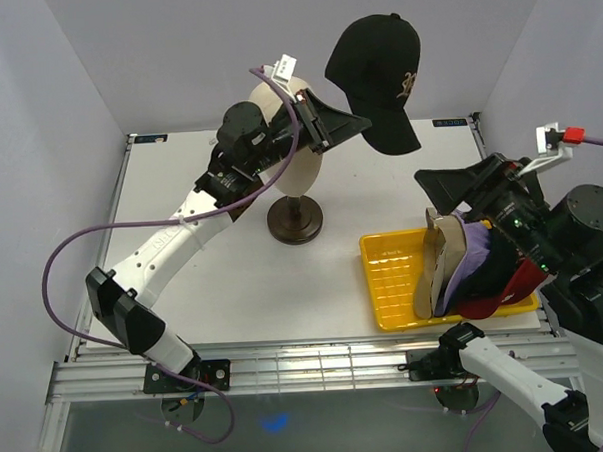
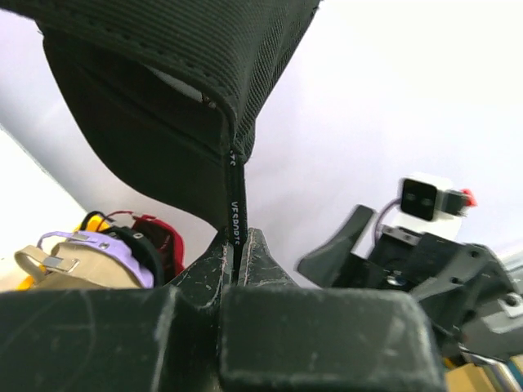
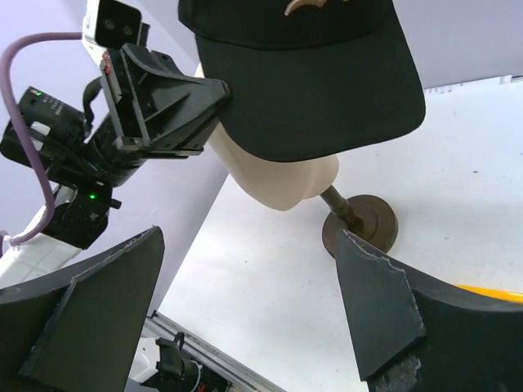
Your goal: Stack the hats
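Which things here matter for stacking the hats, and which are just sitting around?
For the job: black cap, gripped by the left gripper; pile of caps; open right gripper near the pile.
Just there: mannequin head on its stand; yellow tray under the pile.

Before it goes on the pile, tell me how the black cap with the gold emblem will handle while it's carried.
Probably light: the black cap is held by its edge near the brim, pinched by the left gripper. It is unlikely to swing much, held firmly. Its brim holds a clean curve, so it seems stiff.
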You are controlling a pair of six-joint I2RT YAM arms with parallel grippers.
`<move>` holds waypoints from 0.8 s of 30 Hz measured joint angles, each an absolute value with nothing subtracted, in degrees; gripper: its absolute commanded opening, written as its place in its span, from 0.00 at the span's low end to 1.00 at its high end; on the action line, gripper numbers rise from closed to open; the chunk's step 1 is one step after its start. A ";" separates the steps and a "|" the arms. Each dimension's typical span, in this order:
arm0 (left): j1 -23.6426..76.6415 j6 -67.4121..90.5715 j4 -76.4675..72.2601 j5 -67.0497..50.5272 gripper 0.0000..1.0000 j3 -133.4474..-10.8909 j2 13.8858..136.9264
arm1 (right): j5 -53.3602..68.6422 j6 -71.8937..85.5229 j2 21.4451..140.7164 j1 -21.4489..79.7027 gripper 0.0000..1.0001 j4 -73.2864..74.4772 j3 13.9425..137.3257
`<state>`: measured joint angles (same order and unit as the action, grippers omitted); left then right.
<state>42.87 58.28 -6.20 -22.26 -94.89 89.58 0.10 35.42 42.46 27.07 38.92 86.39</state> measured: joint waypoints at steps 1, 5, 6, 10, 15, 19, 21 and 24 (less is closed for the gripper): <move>41.87 58.98 -6.52 -23.22 0.00 -94.89 89.27 | 0.60 35.57 43.46 27.07 0.90 38.19 86.39; 35.86 62.85 -8.49 -28.69 0.00 -94.89 87.59 | 3.01 36.07 47.24 27.07 0.90 35.07 86.39; 33.67 64.20 -9.26 -30.30 0.00 -94.89 87.11 | 3.38 36.14 47.86 27.07 0.90 34.35 86.37; 24.88 71.42 -15.22 -35.73 0.00 -93.49 84.75 | 4.38 36.25 49.50 27.07 0.90 31.81 85.91; 17.72 81.60 -27.03 -41.47 0.00 -85.67 80.66 | 5.52 36.29 50.00 27.07 0.90 29.93 84.03; 16.36 89.97 -36.95 -45.54 0.00 -80.09 80.34 | 6.66 36.47 50.72 27.07 0.90 28.51 83.42; 15.99 93.12 -40.47 -46.98 0.00 -78.15 80.82 | 7.05 36.56 51.05 27.07 0.90 27.68 83.07; 15.44 96.86 -44.88 -48.60 0.00 -75.64 81.49 | 7.75 36.80 51.57 27.07 0.91 26.70 81.97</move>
